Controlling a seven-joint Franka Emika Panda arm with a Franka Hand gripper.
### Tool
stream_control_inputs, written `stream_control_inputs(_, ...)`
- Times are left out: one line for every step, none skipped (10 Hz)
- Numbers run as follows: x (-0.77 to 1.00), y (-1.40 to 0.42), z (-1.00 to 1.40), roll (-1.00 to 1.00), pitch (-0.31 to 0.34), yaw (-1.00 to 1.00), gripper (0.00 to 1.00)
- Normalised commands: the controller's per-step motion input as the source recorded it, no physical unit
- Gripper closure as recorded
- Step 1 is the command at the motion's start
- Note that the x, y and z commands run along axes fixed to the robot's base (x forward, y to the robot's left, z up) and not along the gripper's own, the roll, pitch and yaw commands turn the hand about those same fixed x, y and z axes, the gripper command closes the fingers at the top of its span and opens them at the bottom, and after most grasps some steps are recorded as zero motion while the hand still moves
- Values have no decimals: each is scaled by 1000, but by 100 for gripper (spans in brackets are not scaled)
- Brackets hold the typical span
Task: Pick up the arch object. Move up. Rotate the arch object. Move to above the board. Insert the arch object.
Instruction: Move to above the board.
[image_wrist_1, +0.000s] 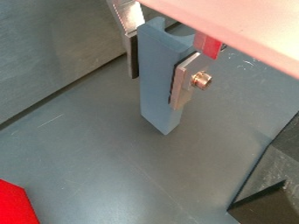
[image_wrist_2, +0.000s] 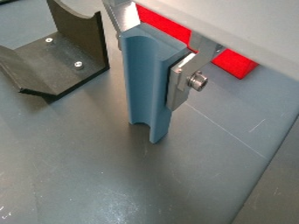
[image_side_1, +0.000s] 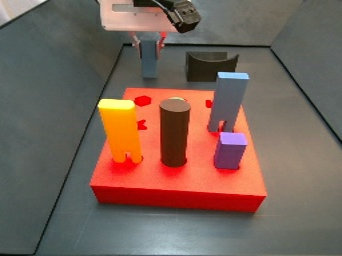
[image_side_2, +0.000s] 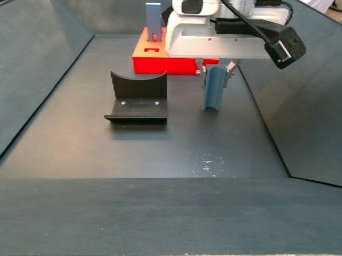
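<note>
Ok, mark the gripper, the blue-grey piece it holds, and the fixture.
gripper (image_wrist_2: 149, 54): wrist view, midway between the fingertips.
blue-grey arch piece (image_wrist_2: 142, 98): wrist view, its long front face.
fixture (image_side_2: 136, 88): side view, its upright wall.

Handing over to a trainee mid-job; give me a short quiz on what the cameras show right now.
1. True or false: the gripper is shut on the arch object.
2. Which of these stands on the board? A the yellow block; B the arch object; C neither.
3. How many pieces stand on the board?

Key: 1 true; the silver fingers clamp it on both sides, off the board over the grey floor. 2 A. 3 four: the yellow block, dark cylinder, blue block and purple block.
</note>
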Motion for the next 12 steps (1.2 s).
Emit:
stream_control_inputs(106, 52, 1000, -244, -117, 7, 100)
stream_control_inputs(104, 52, 1000, -246, -110, 7, 100)
stream_control_inputs(91, 50, 1000, -254, -54, -1, 100)
stream_control_inputs(87, 49, 1000, -255, -21, -9, 100)
stream_control_inputs(82, 49, 1000, -237, 13, -21, 100)
stream_control_inputs(81, 50, 1000, -217, 25, -22, 100)
stream_control_inputs(78, 49, 1000, -181, 47, -20, 100)
stream_control_inputs(76, 49, 1000, -156, 57, -17, 100)
stream_control_inputs(71, 49, 1000, -150, 57, -16, 100)
stream_control_inputs(69, 49, 1000, -149, 56, -15, 100)
stream_control_inputs(65, 48, 1000, -146, 55, -17, 100)
stream_control_inputs(63, 48, 1000, -145, 56, -17, 100)
